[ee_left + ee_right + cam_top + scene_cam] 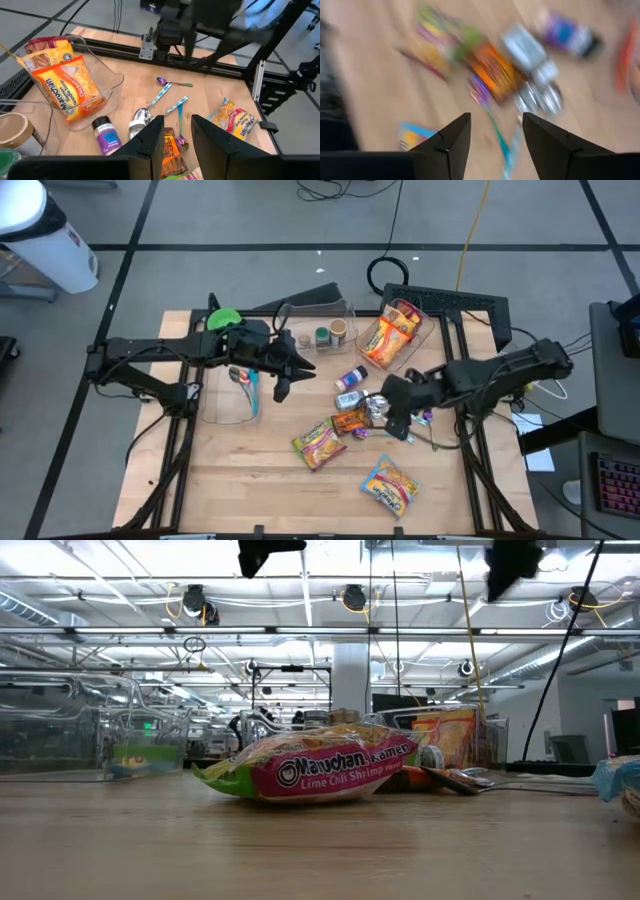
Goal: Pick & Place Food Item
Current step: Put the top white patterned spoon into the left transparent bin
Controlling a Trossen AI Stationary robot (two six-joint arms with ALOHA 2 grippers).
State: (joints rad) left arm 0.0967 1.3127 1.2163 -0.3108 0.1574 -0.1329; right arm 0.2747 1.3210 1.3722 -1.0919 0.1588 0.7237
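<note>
Wooden table [250, 470] full of snacks. Clear bin [425, 330] at far right holding a yellow ramen pack [392, 338]. Lime chili shrimp ramen [318, 442] flat mid-table — untouched. Left gripper [283, 385] up over the left-centre, fingers apart, empty. Right gripper [398, 425] above the small orange packet [352, 421] — also spread, nothing held.

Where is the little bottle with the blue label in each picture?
High view: the blue-label bottle lies mid-table, right of the left gripper.
Low view: not visible.
Left wrist view: beside the clear bin, near the spoons.
Right wrist view: blurred, at the upper right.
Shared landmark: the orange packet.
</note>
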